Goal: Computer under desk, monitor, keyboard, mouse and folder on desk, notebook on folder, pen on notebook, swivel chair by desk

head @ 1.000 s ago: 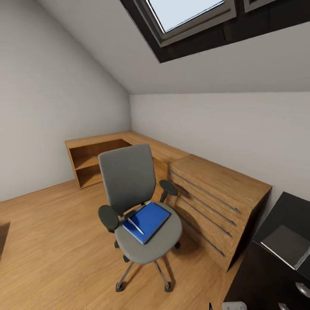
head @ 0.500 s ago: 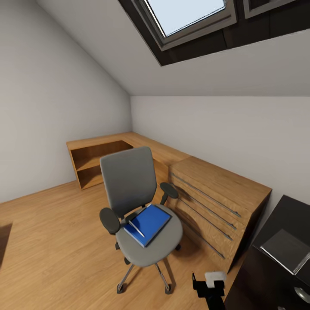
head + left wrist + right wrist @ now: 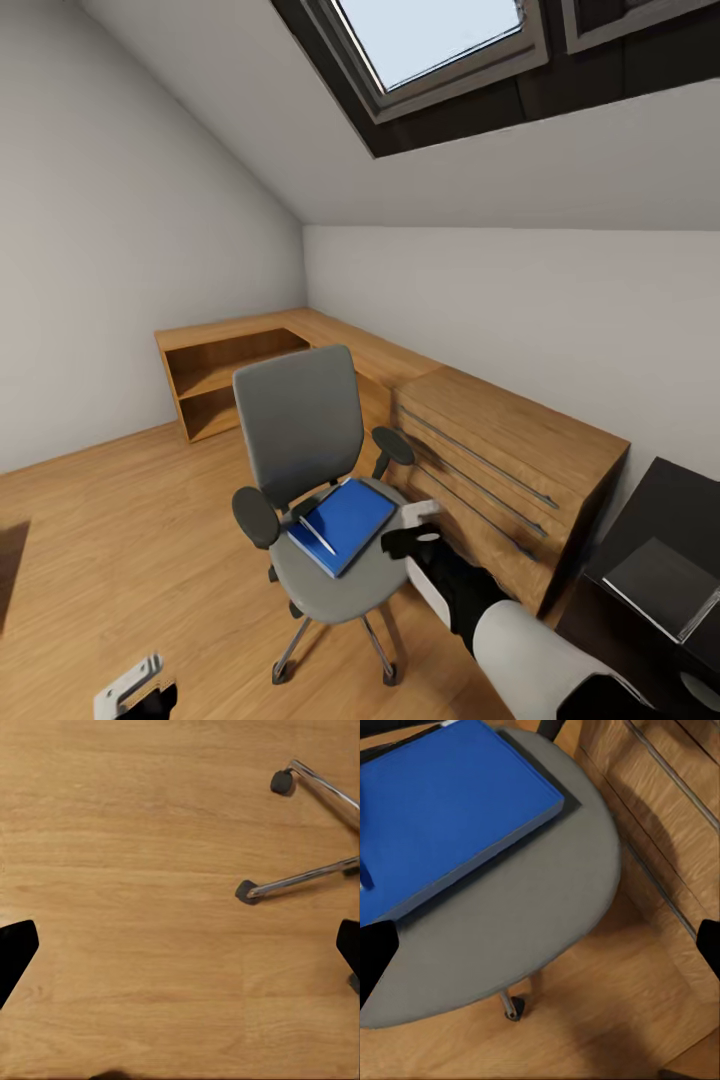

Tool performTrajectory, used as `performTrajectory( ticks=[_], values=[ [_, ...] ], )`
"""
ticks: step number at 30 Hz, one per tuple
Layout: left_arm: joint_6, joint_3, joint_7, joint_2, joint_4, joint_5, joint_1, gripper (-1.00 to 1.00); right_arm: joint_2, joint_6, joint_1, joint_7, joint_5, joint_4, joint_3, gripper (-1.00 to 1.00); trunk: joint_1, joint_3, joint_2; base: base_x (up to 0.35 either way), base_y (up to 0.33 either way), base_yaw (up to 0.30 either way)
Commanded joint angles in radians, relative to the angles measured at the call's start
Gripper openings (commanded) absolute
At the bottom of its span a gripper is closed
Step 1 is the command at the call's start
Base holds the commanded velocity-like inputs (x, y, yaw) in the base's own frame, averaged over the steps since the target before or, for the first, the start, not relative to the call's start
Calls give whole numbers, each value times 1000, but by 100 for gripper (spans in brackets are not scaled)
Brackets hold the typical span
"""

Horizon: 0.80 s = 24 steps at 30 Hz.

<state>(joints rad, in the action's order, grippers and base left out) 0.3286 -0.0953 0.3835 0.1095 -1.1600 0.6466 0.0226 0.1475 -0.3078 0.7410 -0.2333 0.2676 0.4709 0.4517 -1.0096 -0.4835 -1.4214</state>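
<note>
With the right gripper [image 3: 412,528] wide open, empty, over the swivel chair [image 3: 325,470], next it'll probably grab the blue notebook [image 3: 342,522].

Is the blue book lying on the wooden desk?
No, the blue book lies on the seat of the grey chair, with a pen on top of it.

The chair [image 3: 320,500] has matt grey cloth and shiny metal legs [image 3: 315,874], the floor [image 3: 110,560] is smooth grained wood, and the notebook [image 3: 442,810] cover is smooth blue.
</note>
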Motion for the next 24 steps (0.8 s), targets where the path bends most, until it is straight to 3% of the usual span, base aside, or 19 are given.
performTrajectory(
  ticks=[1, 7, 11, 14, 20, 24],
  values=[
    [4, 0, 6, 1, 1, 8, 0, 100, 6, -13, 2, -8, 9, 1, 8, 100, 0, -1, -1, 0, 0, 0],
    [3, -1, 7, 2, 15, 9, 0, 100, 19, -51, 3, 4, 5, -1, 15, 100, 0, -1, -1, 0, 0, 1],
    [-1, -1, 9, 3, 27, 9, 0, 100, 24, -51, 3, 33, 3, -1, 82, 100, 0, -1, -1, 0, 0, 147],
    [-5, 0, 9, 4, 35, 9, 0, 100, 26, -51, 2, 39, 4, -1, 107, 100, 0, -3, -1, 0, 0, 226],
    [-6, 0, 8, 4, 38, 8, 0, 100, 27, -51, 2, 50, 4, -1, 119, 100, 0, -8, -1, 28, 0, 224],
    [-6, -1, 5, 4, 44, 9, 0, 100, 27, -52, 1, 103, 3, -1, 122, 100, 0, -12, -1, 191, 0, 212]
  ],
)
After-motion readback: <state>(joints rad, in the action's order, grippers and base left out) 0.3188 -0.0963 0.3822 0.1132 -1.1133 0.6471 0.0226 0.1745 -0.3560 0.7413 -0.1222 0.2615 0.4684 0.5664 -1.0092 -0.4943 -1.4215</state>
